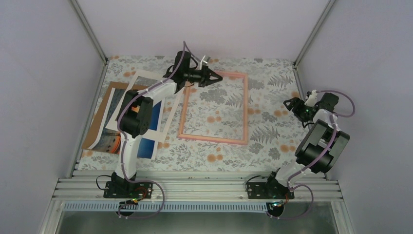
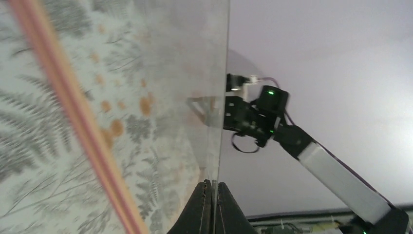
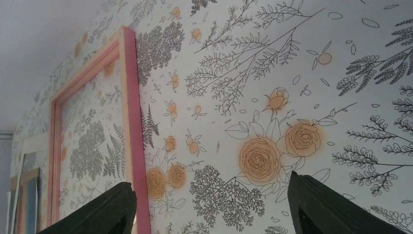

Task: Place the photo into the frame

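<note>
- table (image 1: 272, 78): whole top covered by a floral cloth (image 3: 302, 87), grey ferns and orange blooms on white
- the frame (image 1: 246, 109): pink, lies flat on the cloth around the middle of the table, nearer the far edge; cloth pattern shows through its opening
- backing board (image 1: 100, 122): brown, flat by the left edge, turned a bit askew
- the photo (image 1: 108, 140): on the backing board; its orange and blue end pokes out toward the near-left corner
- mat (image 1: 146, 78): white, tilted, overlaps board and photo; its right edge lies just beside the frame's left rail
</note>
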### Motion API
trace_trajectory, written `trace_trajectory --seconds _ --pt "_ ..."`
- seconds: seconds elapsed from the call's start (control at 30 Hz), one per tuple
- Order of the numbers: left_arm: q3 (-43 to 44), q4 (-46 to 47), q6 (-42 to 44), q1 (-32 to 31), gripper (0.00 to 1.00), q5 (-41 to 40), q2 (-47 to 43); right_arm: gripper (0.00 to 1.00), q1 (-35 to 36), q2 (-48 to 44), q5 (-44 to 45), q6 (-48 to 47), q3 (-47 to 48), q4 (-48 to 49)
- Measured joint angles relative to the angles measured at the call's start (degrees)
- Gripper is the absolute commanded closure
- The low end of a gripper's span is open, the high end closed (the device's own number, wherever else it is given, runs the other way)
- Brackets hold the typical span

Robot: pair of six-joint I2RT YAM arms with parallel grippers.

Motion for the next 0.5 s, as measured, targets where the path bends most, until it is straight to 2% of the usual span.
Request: trace_trajectory --seconds 0.3,0.5 --pt "-10.6 -12.52 8.39 2.78 0.98 -11.5 0.09 0.23 0.5 0.0 -0.48 -1.16 -0.39 -0.44" --pt "-12.11 -13.55 11.96 3.54 0.98 -15.8 0.2 0.23 2.08 0.0 -2.14 -1.4 -0.68 -0.55"
